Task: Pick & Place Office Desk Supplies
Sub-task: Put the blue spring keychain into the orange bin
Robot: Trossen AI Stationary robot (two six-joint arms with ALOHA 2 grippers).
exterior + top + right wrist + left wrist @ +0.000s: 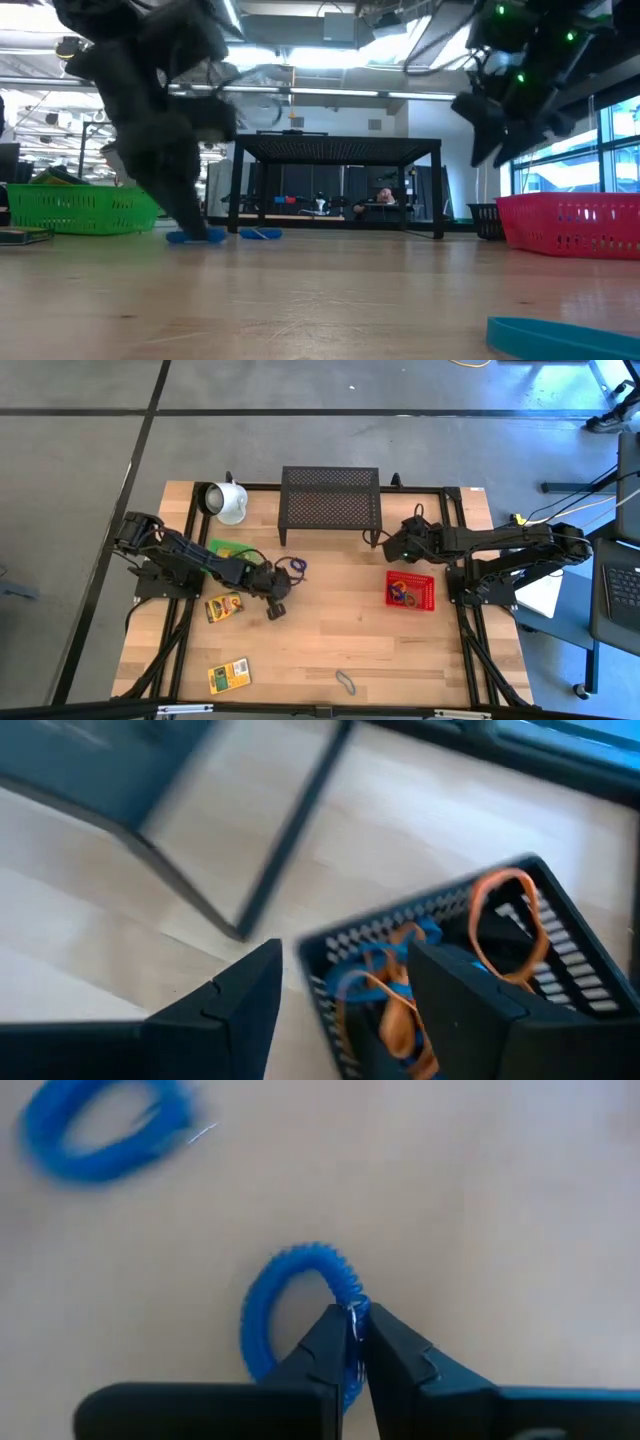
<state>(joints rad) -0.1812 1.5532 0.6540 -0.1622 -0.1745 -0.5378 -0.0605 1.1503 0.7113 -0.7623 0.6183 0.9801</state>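
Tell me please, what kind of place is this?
Probably a robotics lab or workshop. A light wooden table with a black metal frame stands on a grey concrete floor, two dark robot arms are mounted on it, and the low view shows a large hall with ceiling lights behind.

Blue rubber-band loop (275, 1305), ribbed; second blue loop (100, 1130). Red basket (411, 590), latticed, holding orange bands (505, 920) and blue ones. Green basket (80, 210). Black perforated rack (330, 495). White mug (230, 500). Yellow-and-green crayon boxes (229, 676). Pale wood table (330, 645).
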